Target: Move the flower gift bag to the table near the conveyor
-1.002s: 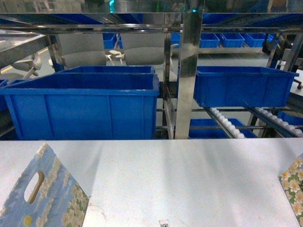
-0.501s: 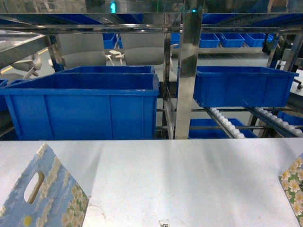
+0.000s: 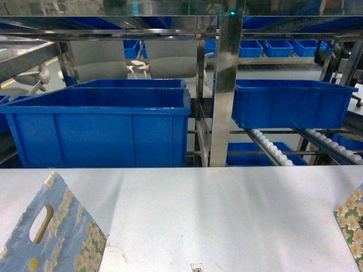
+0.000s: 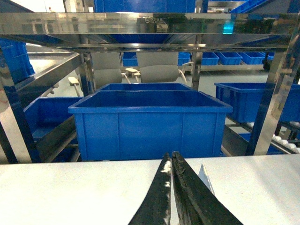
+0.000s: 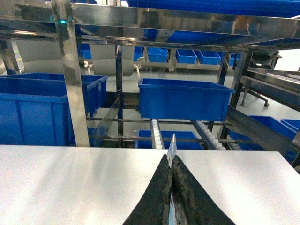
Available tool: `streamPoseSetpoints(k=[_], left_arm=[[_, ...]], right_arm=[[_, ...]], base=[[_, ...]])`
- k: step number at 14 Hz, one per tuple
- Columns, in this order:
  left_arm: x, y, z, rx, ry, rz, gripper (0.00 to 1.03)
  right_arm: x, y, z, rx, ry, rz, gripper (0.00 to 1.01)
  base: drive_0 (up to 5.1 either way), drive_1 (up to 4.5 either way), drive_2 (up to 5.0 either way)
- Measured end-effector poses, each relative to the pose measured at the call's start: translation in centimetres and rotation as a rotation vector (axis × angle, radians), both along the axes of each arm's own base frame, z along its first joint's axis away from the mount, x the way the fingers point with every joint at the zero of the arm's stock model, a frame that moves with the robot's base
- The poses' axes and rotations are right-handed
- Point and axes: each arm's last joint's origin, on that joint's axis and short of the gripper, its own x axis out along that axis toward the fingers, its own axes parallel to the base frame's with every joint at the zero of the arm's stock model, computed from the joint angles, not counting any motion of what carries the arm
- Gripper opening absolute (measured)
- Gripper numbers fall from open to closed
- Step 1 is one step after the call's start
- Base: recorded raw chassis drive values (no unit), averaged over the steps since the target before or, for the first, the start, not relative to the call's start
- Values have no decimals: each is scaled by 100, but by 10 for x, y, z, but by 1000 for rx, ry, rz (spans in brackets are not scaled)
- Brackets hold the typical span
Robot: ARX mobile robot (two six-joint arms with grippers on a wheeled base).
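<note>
Two flower gift bags show in the head view: one with a cut-out handle at the lower left (image 3: 51, 238), and a corner of another at the lower right edge (image 3: 353, 226). Both rise over the pale table (image 3: 215, 215). No gripper shows in that view. In the left wrist view my left gripper (image 4: 170, 154) is shut, a thin bag edge (image 4: 205, 177) showing at its fingers. My right gripper (image 5: 170, 159) is shut on a bag edge (image 5: 172, 143) that pokes up past its tips. Behind the table stands the conveyor (image 3: 272, 148) with white rollers.
A large blue bin (image 3: 102, 124) sits on the rack just behind the table's far edge on the left. Another blue bin (image 3: 289, 102) rests on the roller lanes to the right. A steel post (image 3: 227, 90) stands between them.
</note>
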Motion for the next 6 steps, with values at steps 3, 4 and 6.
streamPoseSetpoints(k=[3, 4, 6], left_arm=[[0, 0, 0, 0, 0, 0, 41], [0, 0, 0, 0, 0, 0, 54], [0, 0, 0, 0, 0, 0, 86]], right_arm=[[0, 0, 0, 0, 0, 0, 45], [0, 0, 0, 0, 0, 0, 58], [0, 0, 0, 0, 0, 0, 91]], base=[[0, 0, 0], [0, 0, 0], [0, 0, 0]])
